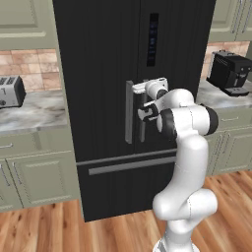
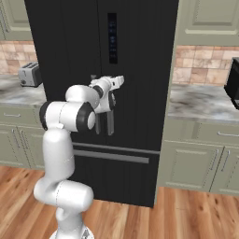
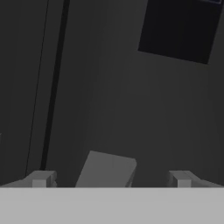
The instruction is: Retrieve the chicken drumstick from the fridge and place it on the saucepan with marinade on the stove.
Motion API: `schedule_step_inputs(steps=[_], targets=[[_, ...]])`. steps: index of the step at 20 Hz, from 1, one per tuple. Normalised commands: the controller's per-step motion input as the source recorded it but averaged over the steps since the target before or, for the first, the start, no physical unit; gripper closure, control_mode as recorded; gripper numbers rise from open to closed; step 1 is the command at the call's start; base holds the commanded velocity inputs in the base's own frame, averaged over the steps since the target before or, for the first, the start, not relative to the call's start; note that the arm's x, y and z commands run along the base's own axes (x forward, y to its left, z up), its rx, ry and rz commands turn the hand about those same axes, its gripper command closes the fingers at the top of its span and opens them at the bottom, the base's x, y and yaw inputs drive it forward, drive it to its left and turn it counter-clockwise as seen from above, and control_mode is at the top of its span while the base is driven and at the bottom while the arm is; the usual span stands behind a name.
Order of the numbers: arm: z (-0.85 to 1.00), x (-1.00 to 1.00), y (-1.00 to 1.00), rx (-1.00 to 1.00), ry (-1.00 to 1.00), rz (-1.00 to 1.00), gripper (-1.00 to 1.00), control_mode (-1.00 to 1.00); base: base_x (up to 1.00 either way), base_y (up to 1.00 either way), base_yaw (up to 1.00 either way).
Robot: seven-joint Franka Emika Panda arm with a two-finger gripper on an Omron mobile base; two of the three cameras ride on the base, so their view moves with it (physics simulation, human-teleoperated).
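The black double-door fridge (image 1: 103, 74) (image 2: 140, 70) stands shut in front of me, its dark door panel (image 3: 179, 28) on the right door. My gripper (image 1: 143, 101) (image 2: 111, 100) is open at the top of the right door's grey handle (image 2: 110, 123). In the hand view the handle's end (image 3: 107, 168) sits between my two fingertips (image 3: 41, 178), which are spread wide and apart from it. The left door's handle (image 1: 129, 112) stands just beside it. The chicken drumstick is hidden, and the saucepan and stove are out of view.
Marble counters flank the fridge, with a toaster (image 1: 10, 91) (image 2: 30, 74) on the left one and a black coffee machine (image 1: 229, 73) on the right. Green-grey cabinets (image 1: 34, 177) run below. A freezer drawer bar (image 1: 128, 165) crosses the fridge's lower front.
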Motion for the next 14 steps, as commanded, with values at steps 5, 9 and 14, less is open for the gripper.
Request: schedule_step_inputs(steps=[5, 9, 14], targets=[[-0.01, 0.24, 0.0, 0.0, 0.0, 0.0, -1.0, -1.0, 0.0, 0.0, 0.0], [0.0, 0.22, 0.0, 0.0, 0.0, 0.0, -1.0, -1.0, 0.0, 0.0, 0.0], [0.0, 0.1, 0.0, 0.0, 0.0, 0.0, 1.0, -1.0, 0.0, 0.0, 0.0]])
